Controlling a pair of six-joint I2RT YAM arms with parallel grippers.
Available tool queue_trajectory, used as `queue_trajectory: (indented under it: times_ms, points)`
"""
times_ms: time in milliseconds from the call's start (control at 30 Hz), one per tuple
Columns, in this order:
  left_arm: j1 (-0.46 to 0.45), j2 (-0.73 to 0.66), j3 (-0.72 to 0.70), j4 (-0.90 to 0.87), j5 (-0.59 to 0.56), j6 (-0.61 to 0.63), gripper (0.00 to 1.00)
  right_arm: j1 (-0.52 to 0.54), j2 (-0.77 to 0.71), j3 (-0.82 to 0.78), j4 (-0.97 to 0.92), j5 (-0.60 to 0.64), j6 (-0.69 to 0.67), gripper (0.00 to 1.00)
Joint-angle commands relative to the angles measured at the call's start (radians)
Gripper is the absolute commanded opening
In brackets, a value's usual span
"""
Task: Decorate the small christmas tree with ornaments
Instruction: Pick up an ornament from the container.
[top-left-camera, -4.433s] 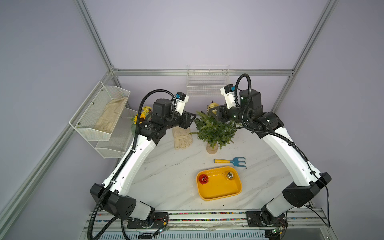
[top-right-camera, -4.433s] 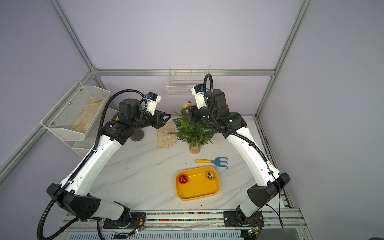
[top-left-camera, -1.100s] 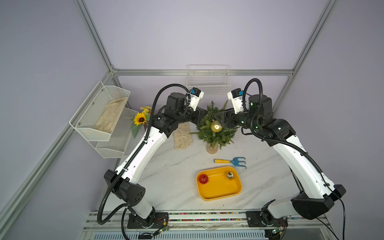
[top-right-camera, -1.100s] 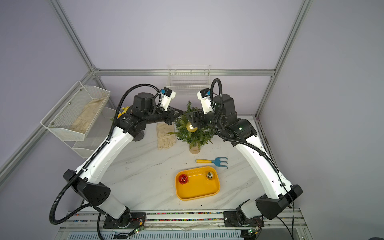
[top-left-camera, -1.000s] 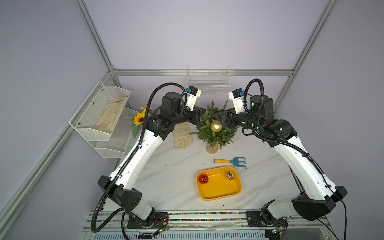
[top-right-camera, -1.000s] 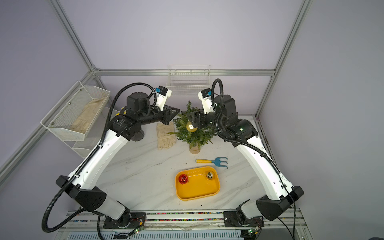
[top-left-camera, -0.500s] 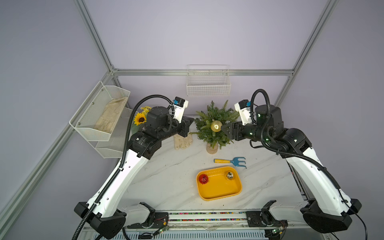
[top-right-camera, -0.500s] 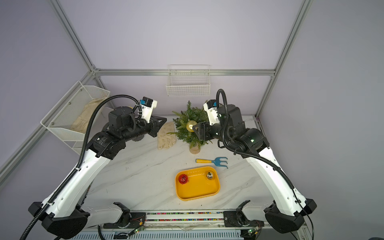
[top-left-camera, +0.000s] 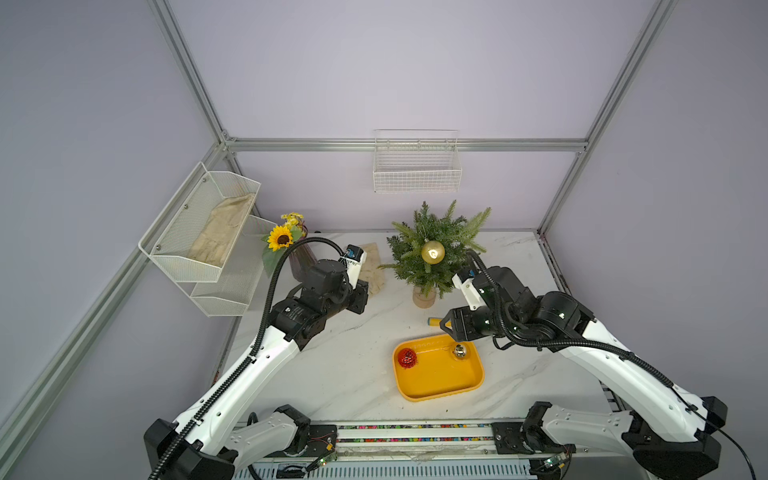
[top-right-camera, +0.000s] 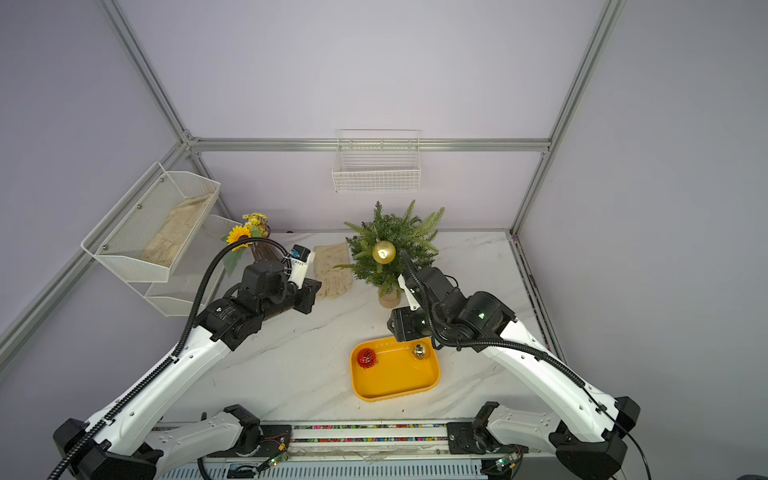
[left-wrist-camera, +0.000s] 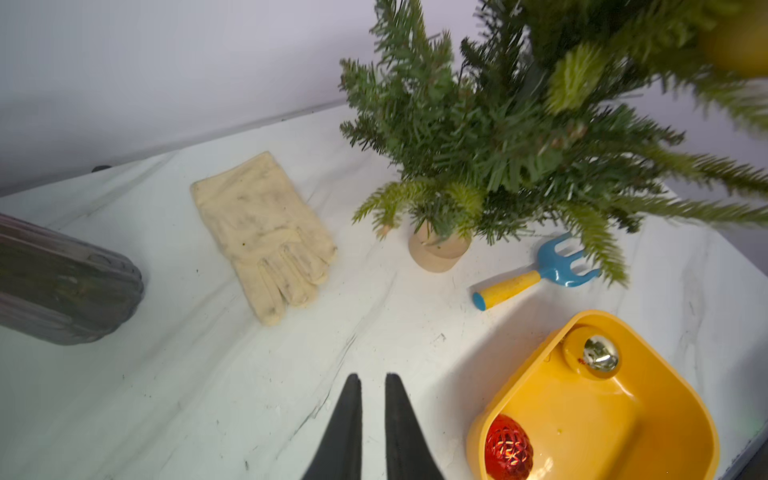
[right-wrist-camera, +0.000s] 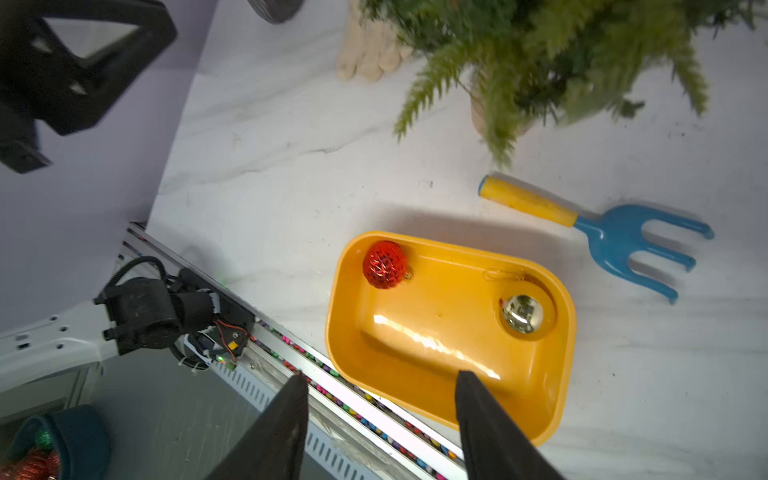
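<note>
Looking down on the marble worktop (top-left-camera: 332, 361), I see the small christmas tree (top-left-camera: 411, 257) standing upright on its light wooden stump near the back wall. My left tool (left-wrist-camera: 372, 376) hangs over bare worktop in front of the tree and to its left. Its fingers are drawn near together with only a narrow slit between them, and nothing is in it. My right tool (right-wrist-camera: 381, 374) hangs in front of the tree, a little to its right, fingers spread apart and empty.

A yellow tray (top-left-camera: 440, 378) sits further in front of the tree, apart from the stump. A cream work glove (left-wrist-camera: 266, 232) lies flat just left of the tree. A small hand rake (right-wrist-camera: 615, 241), blue-tined with a yellow handle, lies in front of the stump, partly under the low branches.

Of the ornaments, the matte gold bauble (top-left-camera: 433, 252) hangs on the tree's front. The red faceted bauble (right-wrist-camera: 384, 264) and the shiny gold bauble (right-wrist-camera: 520, 313) lie in the tray, in its two corners nearest the tree.
</note>
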Motion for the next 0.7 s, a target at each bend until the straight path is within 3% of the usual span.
queue_trajectory:
  times_ms: [0,200,300,467,667]
  points:
    - [0.007,-0.031,-0.070,0.073,-0.041,0.050,0.14,0.006,0.029,-0.079,-0.043,0.070,0.047,0.59]
    - [0.007,-0.023,-0.106,0.089,-0.065,0.069,0.14,0.005,0.075,-0.224,0.054,0.057,0.091,0.65]
    - [0.007,-0.022,-0.098,0.076,-0.066,0.071,0.15,0.004,0.082,-0.294,0.129,0.069,0.185,0.65]
    - [0.006,-0.026,-0.082,0.061,-0.052,0.088,0.15,0.005,0.074,-0.374,0.219,0.127,0.426,0.69]
    - [0.007,-0.020,-0.080,0.061,-0.032,0.089,0.16,0.004,0.047,-0.439,0.237,0.222,0.836,0.69]
